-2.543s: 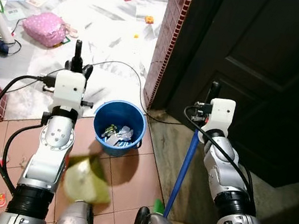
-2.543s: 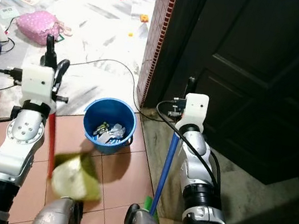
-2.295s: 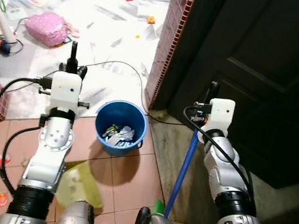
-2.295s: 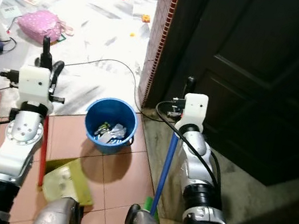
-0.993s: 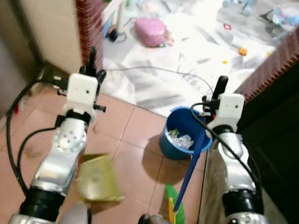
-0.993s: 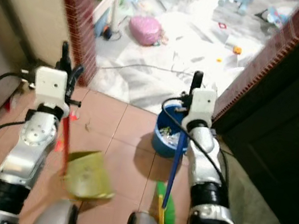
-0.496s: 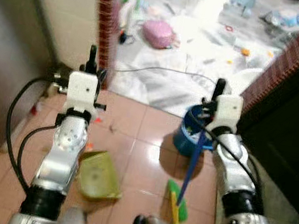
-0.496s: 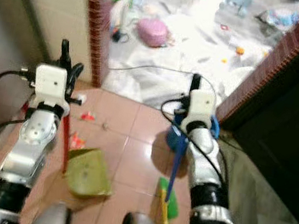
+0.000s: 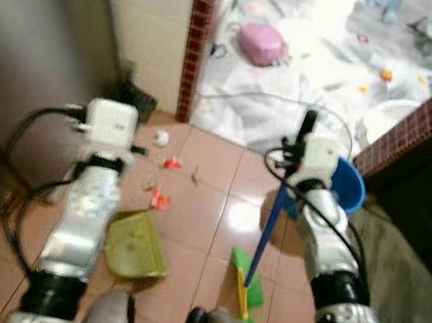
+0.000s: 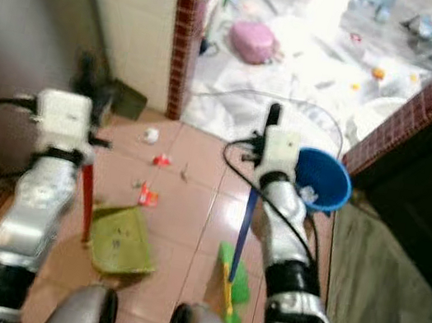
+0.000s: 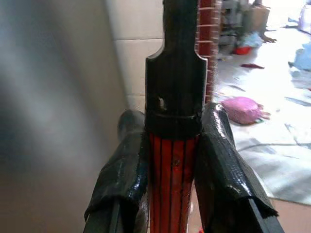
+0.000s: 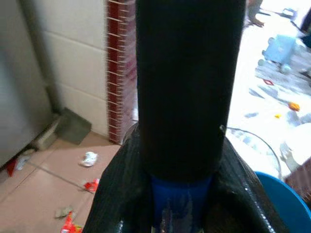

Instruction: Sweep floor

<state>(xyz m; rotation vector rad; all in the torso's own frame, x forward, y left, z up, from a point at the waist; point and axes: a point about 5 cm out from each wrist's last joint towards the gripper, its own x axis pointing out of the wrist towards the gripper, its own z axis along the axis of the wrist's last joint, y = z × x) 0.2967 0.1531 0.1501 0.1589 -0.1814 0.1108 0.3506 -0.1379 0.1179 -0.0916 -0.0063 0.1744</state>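
Observation:
My left gripper is shut on the red, black-capped handle of a green dustpan, which rests on the tiles in front of my left leg. My right gripper is shut on the blue handle of a broom with a black end cap. Its green brush head sits on the floor by my right leg. Litter lies ahead of the dustpan: a white crumpled scrap, red wrappers and a small bit.
A blue bucket with rubbish stands just right of the broom, beside a dark doorway. A brick-edged wall corner rises ahead on the left. Beyond lie a cable, a pink bag and scattered toys on pale sheeting.
The camera has swung left, so the bucket now sits to the right and the wall has come into view. Both grippers keep their hold on their handles.

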